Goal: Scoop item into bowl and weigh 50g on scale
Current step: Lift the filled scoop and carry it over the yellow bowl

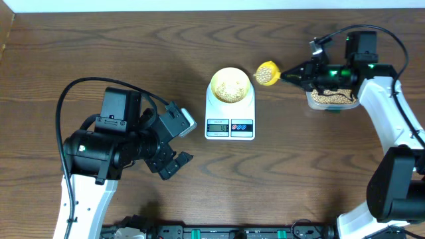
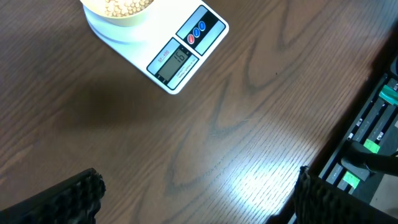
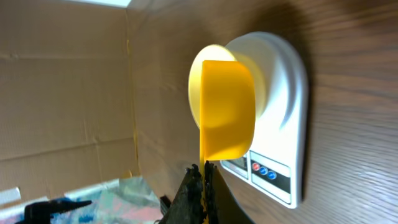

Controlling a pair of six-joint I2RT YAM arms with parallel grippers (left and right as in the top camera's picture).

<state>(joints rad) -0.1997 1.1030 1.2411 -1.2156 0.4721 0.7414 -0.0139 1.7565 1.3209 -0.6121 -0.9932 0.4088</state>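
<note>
The white scale [image 1: 230, 125] stands mid-table with the pale-yellow bowl [image 1: 230, 85] on its platform, holding beige beans [image 1: 230, 84]. Scale [image 2: 186, 53] and bowl [image 2: 119, 11] also show in the left wrist view. My right gripper [image 1: 292, 75] is shut on the handle of a bright-yellow scoop [image 1: 267, 73], which holds beans and hovers just right of the bowl. In the right wrist view the scoop [image 3: 227, 109] hangs in front of the bowl [image 3: 198, 74] and scale [image 3: 283, 124], fingers [image 3: 203, 177] pinching its handle. My left gripper [image 1: 174, 156] is open and empty over the table, left of the scale.
A clear plastic tub [image 1: 332, 98] with more beans sits at the right, under my right arm. Black rails and cables [image 1: 219, 232] run along the table's front edge. A cardboard wall [image 3: 62, 93] stands at the table's left side.
</note>
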